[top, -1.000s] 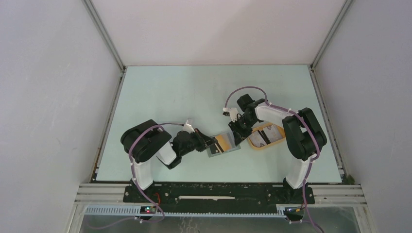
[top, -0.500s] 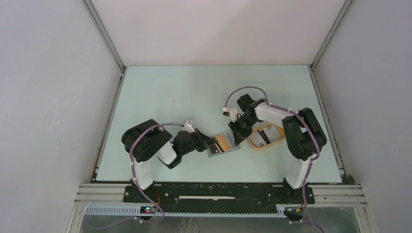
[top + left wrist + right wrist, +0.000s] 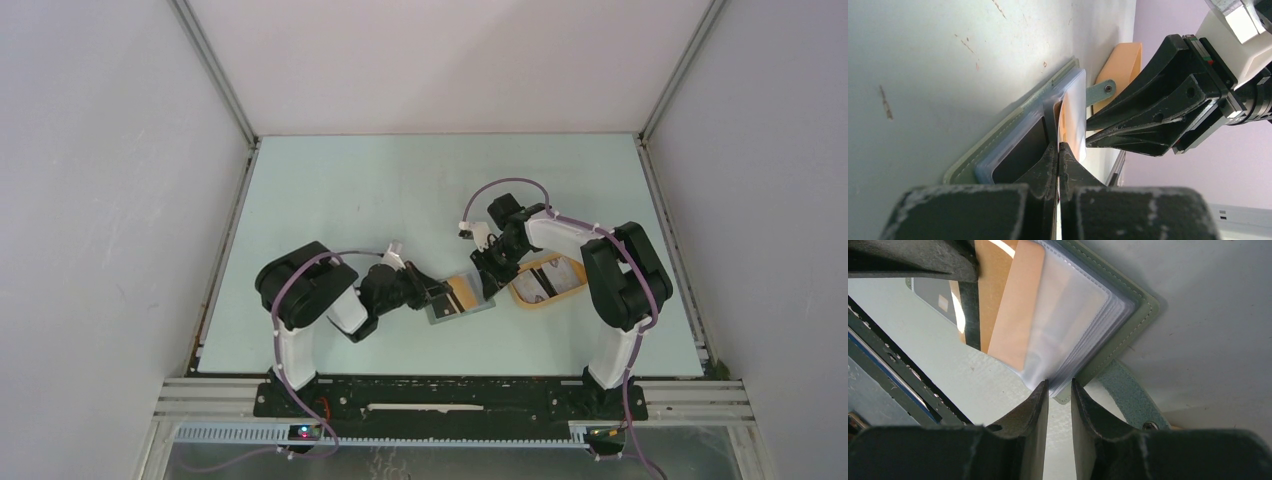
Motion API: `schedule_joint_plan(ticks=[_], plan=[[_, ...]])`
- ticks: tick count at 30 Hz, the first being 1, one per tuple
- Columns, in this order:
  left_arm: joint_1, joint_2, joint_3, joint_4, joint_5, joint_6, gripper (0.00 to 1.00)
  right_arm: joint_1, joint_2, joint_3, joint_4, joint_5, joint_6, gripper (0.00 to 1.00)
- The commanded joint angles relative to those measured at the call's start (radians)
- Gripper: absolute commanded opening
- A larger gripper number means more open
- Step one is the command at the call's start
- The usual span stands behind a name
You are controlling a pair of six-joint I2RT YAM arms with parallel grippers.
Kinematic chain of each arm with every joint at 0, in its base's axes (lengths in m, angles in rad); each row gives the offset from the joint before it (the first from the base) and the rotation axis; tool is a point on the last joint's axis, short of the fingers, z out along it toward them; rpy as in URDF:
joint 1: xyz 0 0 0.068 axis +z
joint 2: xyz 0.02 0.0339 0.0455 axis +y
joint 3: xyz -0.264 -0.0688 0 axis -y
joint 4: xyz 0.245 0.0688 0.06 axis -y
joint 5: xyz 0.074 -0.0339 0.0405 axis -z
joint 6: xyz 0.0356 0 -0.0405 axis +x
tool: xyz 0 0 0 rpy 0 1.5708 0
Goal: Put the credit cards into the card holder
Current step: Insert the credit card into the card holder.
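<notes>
Overhead, the card holder (image 3: 470, 308) lay open beside the tray (image 3: 533, 304). Left wrist: the left gripper (image 3: 1058, 146) was pinched tight on a tan card (image 3: 1063, 125) at the sleeves (image 3: 1075, 107). Right wrist: the right gripper's (image 3: 1059, 387) narrow jaws stood part open at the sleeves' corner; a slip there might jam the card.

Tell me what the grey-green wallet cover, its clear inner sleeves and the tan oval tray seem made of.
Grey-green wallet cover: probably matte leather or imitation, going by the stitched edge. Clear inner sleeves: thin glossy plastic film; an orange-tan card shows through. Tan oval tray: smooth, perhaps moulded plastic; unclear.
</notes>
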Motion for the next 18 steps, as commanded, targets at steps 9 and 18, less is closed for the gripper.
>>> schedule_joint_plan(ticks=[9,18], plan=[[0.021,0.050,0.096,-0.080,0.079,0.056,0.13,-0.003,-0.071,0.026,0.004,-0.047,-0.022,0.32],[0.032,0.038,0.091,-0.089,0.074,0.073,0.36,0.062,-0.205,-0.010,0.056,-0.118,-0.094,0.31]])
